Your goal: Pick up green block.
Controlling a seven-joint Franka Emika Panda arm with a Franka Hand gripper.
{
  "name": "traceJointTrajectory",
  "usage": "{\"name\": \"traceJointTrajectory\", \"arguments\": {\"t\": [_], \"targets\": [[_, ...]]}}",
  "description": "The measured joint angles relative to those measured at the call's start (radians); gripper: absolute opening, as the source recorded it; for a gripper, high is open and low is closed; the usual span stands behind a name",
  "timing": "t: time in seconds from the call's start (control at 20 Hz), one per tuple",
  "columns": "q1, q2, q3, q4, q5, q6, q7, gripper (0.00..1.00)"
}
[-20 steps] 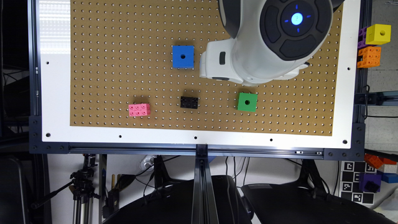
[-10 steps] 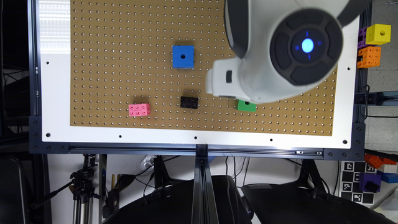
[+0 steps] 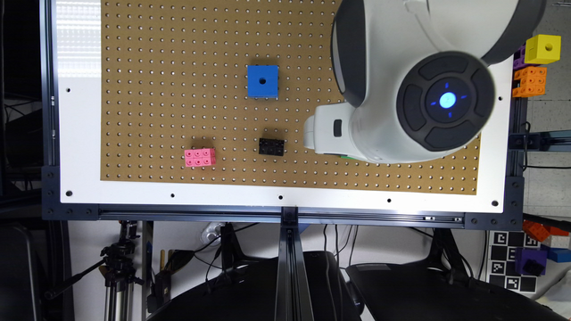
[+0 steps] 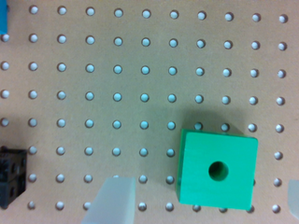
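Note:
The green block [image 4: 217, 170] is a bright green cube with a round dark hole in its top face, resting on the brown pegboard [image 4: 140, 70]. It lies between the two pale fingers [image 4: 112, 200] of my gripper [image 4: 204, 193], which is open and above it, touching nothing. In the exterior view the white gripper [image 3: 328, 133] and arm cover the block, leaving just a thin green sliver [image 3: 350, 156] at the arm's lower edge.
On the pegboard [image 3: 156, 89] are a blue cube [image 3: 262, 81], a black brick [image 3: 271, 146] close to the gripper, and a pink brick [image 3: 200, 157]. A yellow cube [image 3: 542, 49] and orange bricks [image 3: 529, 81] sit beyond the exterior view's right edge of the board.
The arm has swung toward the board's near edge and the exterior view's right, coming over the green block and hiding nearly all of it there.

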Motion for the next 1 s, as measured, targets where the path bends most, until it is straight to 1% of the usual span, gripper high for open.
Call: {"name": "traceJointTrajectory", "arguments": {"t": [0.1, 0.15, 0.25, 0.4, 0.5, 0.85, 1.0], "targets": [[0.0, 0.033, 0.001, 0.004, 0.0, 0.029, 0.0, 1.0], [0.001, 0.042, 0.002, 0.008, 0.0, 0.034, 0.0, 1.0], [0.001, 0.047, 0.006, 0.016, 0.0, 0.033, 0.001, 1.0], [0.001, 0.047, 0.018, 0.021, 0.0002, 0.033, 0.009, 1.0], [0.001, 0.047, 0.024, 0.022, 0.0002, 0.033, 0.014, 1.0], [0.001, 0.064, 0.025, 0.022, 0.0002, 0.036, 0.014, 1.0], [0.001, 0.087, 0.025, 0.023, 0.0002, 0.055, 0.014, 1.0]]}}
